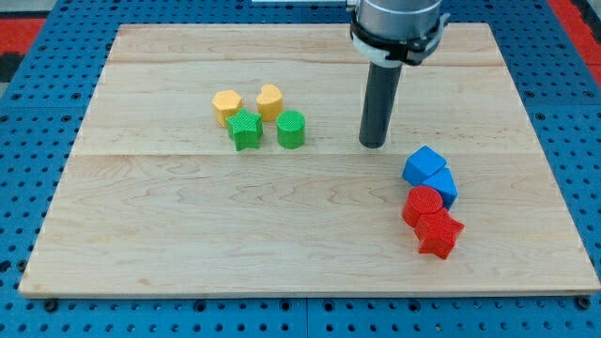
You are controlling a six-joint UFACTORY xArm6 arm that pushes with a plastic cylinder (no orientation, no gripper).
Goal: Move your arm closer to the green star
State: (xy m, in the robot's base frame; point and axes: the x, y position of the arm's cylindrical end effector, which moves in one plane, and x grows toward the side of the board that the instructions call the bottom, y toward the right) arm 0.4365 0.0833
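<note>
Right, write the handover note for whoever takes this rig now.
My tip rests on the board, touching no block. The green star lies off toward the view's left, in a cluster with the green cylinder and two yellow blocks; the cylinder sits between tip and star. Blue and red blocks sit at the view's lower right, apart from the job. Done: nothing evident. Left: slide the tip leftward to the star, probably skirting the cylinder.

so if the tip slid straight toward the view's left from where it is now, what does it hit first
Most likely the green cylinder. My tip sits to its right at nearly the same height in the view. The green star lies just beyond it. Depth is hard to judge, so the tip might only graze the cylinder's lower edge.
</note>
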